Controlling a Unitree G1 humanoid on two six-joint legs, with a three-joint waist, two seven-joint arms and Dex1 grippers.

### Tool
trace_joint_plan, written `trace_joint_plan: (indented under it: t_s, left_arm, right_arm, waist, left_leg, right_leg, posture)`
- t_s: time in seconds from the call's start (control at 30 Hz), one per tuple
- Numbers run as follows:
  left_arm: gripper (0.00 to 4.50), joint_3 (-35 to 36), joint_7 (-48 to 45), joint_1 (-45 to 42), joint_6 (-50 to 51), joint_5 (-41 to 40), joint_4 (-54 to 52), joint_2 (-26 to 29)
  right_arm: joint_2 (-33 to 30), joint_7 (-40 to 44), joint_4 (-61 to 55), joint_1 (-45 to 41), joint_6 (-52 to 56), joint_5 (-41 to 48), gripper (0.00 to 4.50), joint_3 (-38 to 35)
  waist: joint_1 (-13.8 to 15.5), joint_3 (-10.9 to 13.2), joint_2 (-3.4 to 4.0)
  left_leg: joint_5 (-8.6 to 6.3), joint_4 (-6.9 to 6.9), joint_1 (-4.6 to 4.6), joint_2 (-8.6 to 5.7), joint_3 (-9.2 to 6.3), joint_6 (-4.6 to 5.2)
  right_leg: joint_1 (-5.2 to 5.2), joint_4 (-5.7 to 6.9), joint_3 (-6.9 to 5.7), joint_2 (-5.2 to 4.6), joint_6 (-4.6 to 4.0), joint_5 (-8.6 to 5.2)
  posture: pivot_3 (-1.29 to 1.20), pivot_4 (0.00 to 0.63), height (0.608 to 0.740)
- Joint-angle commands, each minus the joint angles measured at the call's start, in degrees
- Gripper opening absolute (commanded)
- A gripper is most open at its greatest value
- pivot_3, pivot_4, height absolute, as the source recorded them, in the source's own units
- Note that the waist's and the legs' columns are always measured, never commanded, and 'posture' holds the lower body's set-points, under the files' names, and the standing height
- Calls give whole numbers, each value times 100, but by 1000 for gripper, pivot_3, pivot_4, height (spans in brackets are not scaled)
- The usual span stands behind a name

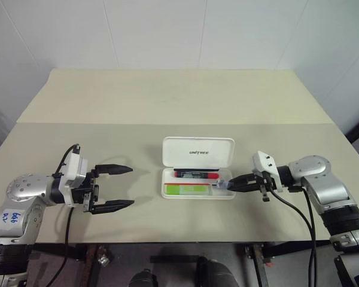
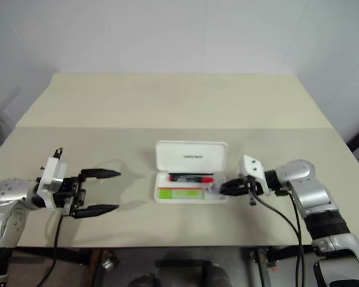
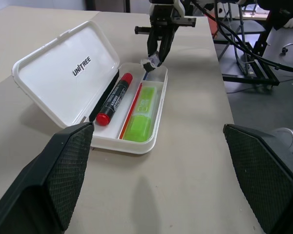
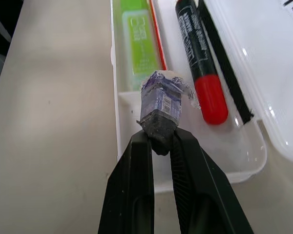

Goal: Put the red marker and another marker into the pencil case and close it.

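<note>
Right gripper (image 4: 158, 139) clenched on a small wrapped eraser (image 4: 161, 100), hovering over the right end of the open pencil case (image 1: 197, 153). Red marker (image 3: 115, 98) lies in the far slot, green highlighter (image 3: 140, 113) in the near one. Left gripper (image 1: 112, 188) spread wide, well left of the case. Risk: the eraser lands on the rim or on the marker, blocking the lid.

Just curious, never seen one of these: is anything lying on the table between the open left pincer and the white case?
Nothing: in the left eye view, only bare table separates the left pincer from the case.
</note>
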Motion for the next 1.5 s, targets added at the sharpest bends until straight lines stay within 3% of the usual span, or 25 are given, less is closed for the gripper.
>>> trace_joint_plan:
  t_s: [0.03, 0.07, 0.23, 0.33, 0.47, 0.93, 1.2, 1.5]
  left_arm:
    - [4500, 132, 25, -5, -57, -55, -208, 84]
    - [4500, 128, 35, -6, -54, -54, -216, 80]
    - [4500, 117, 52, -24, -62, -49, -207, 70]
    - [4500, 98, 56, -64, -66, -44, -175, 69]
    - [4500, 39, 72, -184, -116, 7, -73, 26]
    - [4500, -106, 496, -1408, -501, 386, 1108, -403]
    - [4500, -233, 313, -1808, -746, 533, 1675, -458]
    - [4500, -278, 189, -2469, -985, 716, 2663, -603]
  right_arm:
    - [-20, 181, 41, -149, -213, -72, 230, 51]
    - [-14, 185, 68, -155, -254, -108, 938, 65]
    - [69, 85, 125, -209, -308, -188, 2610, 88]
    - [59, 79, 68, -237, -288, -173, 3253, 51]
    - [23, 49, -157, -205, -185, 9, 4485, -122]
    - [204, -575, -957, 208, 344, 1277, 4485, -1233]
    - [-42, -864, -995, 366, 520, 962, 4485, -1217]
    - [172, -1086, -975, 276, 399, 1199, 4485, -1453]
  waist:
    - [-5, 0, 0]
    - [-5, 0, 0]
    - [-4, 0, 0]
    - [-2, 0, 0]
    - [0, 0, 0]
    - [17, 0, 0]
    - [4, 0, 0]
    - [8, 0, -1]
  left_leg:
    - [0, 0, 0, 0, 0, 0]
    - [0, 0, 0, 0, 1, -1]
    - [1, 1, 1, 0, 2, -2]
    - [1, 1, 1, 0, 2, -3]
    - [1, 2, 1, 0, 2, -3]
    - [3, 37, -4, 0, 1, -11]
    - [-1, 41, -4, 0, 2, -5]
    - [-2, 56, -6, 0, 2, -5]
  right_leg:
    - [0, 0, 0, 0, 0, 0]
    - [0, 0, 1, 0, 0, 0]
    - [0, 1, 1, 0, 0, 0]
    - [0, 1, 1, 0, 0, 0]
    - [-1, 4, 1, 0, 0, 0]
    - [1, 20, 2, -2, 1, 1]
    - [2, 21, 2, -2, 1, 2]
    - [3, 26, 3, -2, 3, 3]
  posture:
    - [0, 150, 740]
    - [0, 150, 740]
    - [0, 150, 740]
    - [0, 150, 740]
    - [0, 150, 740]
    - [0, 150, 740]
    - [0, 150, 740]
    - [0, 150, 740]
